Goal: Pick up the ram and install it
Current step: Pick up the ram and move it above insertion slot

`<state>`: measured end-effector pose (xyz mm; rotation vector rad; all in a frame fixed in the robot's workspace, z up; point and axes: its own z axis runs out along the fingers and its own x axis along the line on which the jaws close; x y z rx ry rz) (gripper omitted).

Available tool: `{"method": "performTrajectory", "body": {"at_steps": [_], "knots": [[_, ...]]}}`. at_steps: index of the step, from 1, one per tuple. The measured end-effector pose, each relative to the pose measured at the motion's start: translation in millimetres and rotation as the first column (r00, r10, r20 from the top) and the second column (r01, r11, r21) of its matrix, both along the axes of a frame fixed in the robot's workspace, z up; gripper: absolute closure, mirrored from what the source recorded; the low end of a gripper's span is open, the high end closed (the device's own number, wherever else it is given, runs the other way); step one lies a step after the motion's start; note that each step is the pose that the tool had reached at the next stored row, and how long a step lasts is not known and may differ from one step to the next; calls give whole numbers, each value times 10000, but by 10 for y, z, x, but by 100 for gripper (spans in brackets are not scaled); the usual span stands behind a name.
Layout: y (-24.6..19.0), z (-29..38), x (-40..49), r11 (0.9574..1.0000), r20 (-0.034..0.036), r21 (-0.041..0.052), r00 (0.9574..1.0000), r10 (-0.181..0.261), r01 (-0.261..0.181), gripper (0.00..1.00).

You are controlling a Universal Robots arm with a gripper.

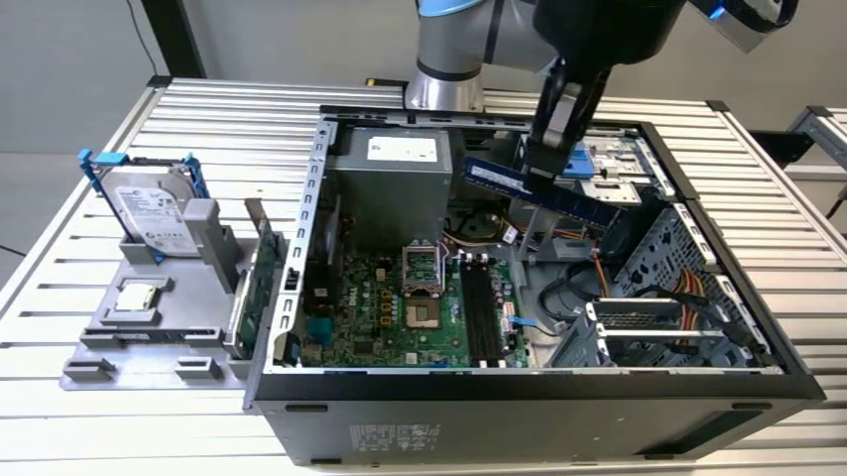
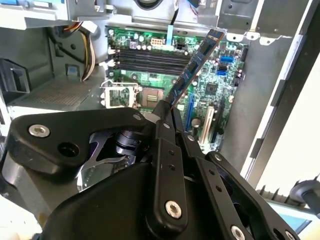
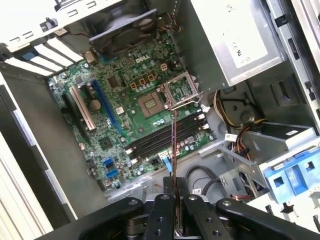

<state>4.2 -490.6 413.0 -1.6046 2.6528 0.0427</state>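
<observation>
Surface: slatted metal table [image 1: 225,109], with an open computer case [image 1: 530,416] lying on its side on it.
Inside the case: a green motherboard [image 1: 384,317] lies flat on the floor of the case, with a grey power supply [image 1: 391,188] at its far end and a bare processor socket [image 1: 421,268] near the middle.
Memory slots [image 1: 479,317]: long black rows beside the socket; both wrist views show them too, in the second wrist view at [image 2: 145,59].
My pincer [image 1: 543,167]: pressed together on the ram, which I grip near its middle, above the open case.
Ram [image 1: 545,192]: a thin blue stick held up in the air and tilted, hanging over the cables and drive cage on the exterior view's right of the board. It is not yet in a slot and is well apart from them.
Second wrist view: the ram [image 2: 192,70] juts out from my fingertips over the board.
First wrist view: the ram [image 3: 173,145] is seen edge-on as a thin line crossing the slots.
Beside the case: on the exterior view's left, a grey fixture [image 1: 146,332] holds a hard drive [image 1: 153,213] in a blue bracket and a small square chip [image 1: 137,297].
Expansion card [image 1: 265,263]: dark green, standing on edge between the fixture and the case wall.
</observation>
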Motion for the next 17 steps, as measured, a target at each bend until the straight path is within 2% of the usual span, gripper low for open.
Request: {"method": "performTrajectory", "body": {"at_steps": [8, 17], "knots": [[0, 0, 0, 9977, 0, 0, 9977, -675, 675, 100], [0, 0, 0, 9909, 0, 0, 9909, -1348, 1348, 100]]}}
